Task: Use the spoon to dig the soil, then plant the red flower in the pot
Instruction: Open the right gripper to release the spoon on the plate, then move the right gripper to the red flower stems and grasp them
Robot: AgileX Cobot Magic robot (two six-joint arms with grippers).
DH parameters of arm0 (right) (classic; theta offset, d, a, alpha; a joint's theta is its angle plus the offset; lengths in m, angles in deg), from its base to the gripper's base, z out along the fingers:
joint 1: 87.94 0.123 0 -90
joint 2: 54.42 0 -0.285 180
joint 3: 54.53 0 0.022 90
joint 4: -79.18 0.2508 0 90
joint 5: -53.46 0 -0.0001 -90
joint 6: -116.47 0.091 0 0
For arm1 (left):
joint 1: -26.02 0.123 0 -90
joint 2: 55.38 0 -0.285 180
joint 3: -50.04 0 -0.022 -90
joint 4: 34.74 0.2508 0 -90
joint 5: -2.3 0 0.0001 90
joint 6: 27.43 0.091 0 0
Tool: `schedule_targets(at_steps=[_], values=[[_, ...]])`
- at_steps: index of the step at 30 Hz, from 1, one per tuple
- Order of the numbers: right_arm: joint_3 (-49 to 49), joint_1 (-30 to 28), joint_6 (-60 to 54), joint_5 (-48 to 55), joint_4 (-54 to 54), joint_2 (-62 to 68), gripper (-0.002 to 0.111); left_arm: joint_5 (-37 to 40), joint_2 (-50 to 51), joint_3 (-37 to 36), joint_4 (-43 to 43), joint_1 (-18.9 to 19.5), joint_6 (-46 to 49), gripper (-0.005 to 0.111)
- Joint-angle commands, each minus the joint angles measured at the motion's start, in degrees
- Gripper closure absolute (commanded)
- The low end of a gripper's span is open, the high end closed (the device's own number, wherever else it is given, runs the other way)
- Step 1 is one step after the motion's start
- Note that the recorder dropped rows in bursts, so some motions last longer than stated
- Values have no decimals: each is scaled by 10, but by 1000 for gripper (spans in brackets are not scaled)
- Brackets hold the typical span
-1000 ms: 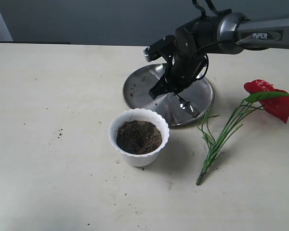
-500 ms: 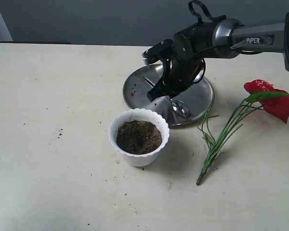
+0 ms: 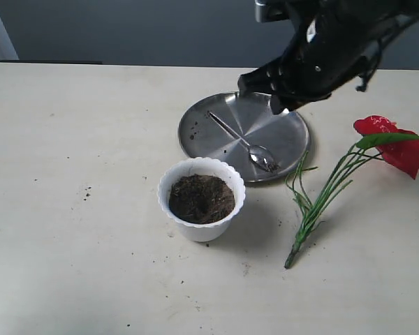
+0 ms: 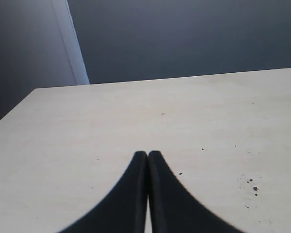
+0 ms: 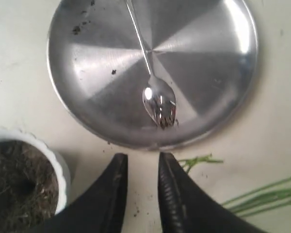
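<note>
The shiny spoon (image 3: 241, 140) (image 5: 151, 76) lies loose on the steel plate (image 3: 209, 125) (image 5: 87, 73), with crumbs of soil at its bowl. My right gripper (image 3: 262, 89) (image 5: 143, 162) hangs open above the plate's near rim with nothing between its fingers. The white scalloped pot (image 3: 197, 229) (image 5: 59, 167) stands in front of the plate, and the dark soil (image 3: 201, 199) (image 5: 14, 194) in it has a hollow. The red flower (image 3: 392, 143) lies on the table to the right, its green stems (image 3: 321, 202) (image 5: 262, 196) pointing toward the pot. My left gripper (image 4: 148, 154) is shut over bare table.
Specks of spilled soil (image 3: 86, 190) (image 4: 252, 184) dot the beige table (image 3: 70, 125). The table's far edge meets a dark wall (image 4: 184, 39). The left gripper does not show in the exterior view.
My right gripper let go of the spoon, which now lies on the plate. The arm then rose and drew back toward the upper right.
</note>
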Motion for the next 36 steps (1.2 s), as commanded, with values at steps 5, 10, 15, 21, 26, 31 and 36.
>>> schedule_targets(at_steps=[5,10,15,21,26,31,36], values=[[-239,-2,119,-88,-35,-135,85,-2,-3,2,-3,-4,-2,106],[-324,-2,245,-165,-79,-139,85,-2,-3,2,-3,-4,-2,106],[-331,-2,275,-175,-87,-144,85,-2,-3,2,-3,-4,-2,106],[-331,-2,289,-82,-260,-150,85,-2,-3,2,-3,-4,-2,106],[-352,-2,399,-97,-281,-258,85,-2,-3,2,-3,-4,-2,106],[-456,-2,645,-182,-464,-415,85,-2,-3,2,-3,-4,-2,106],[-500,-2,947,-255,-661,-358,74,-2,-3,2,-3,-4,-2,106]])
